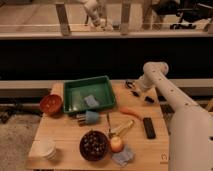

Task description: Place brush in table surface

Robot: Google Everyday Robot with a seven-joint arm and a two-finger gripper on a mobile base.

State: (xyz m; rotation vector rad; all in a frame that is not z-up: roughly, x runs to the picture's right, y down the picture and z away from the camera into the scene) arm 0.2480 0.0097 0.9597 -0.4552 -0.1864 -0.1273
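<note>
Brush (136,93) at back-rt of table surface (65,145), gripper (130,85) w/ it, claw open

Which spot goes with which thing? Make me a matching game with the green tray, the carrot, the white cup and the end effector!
Things:
1 green plastic tray
2 long orange carrot
3 round white cup
4 end effector

Places on the light wooden table:
A front left corner
B back right
C back middle
D right of centre

Pairs: 1-C, 2-D, 3-A, 4-B
</note>
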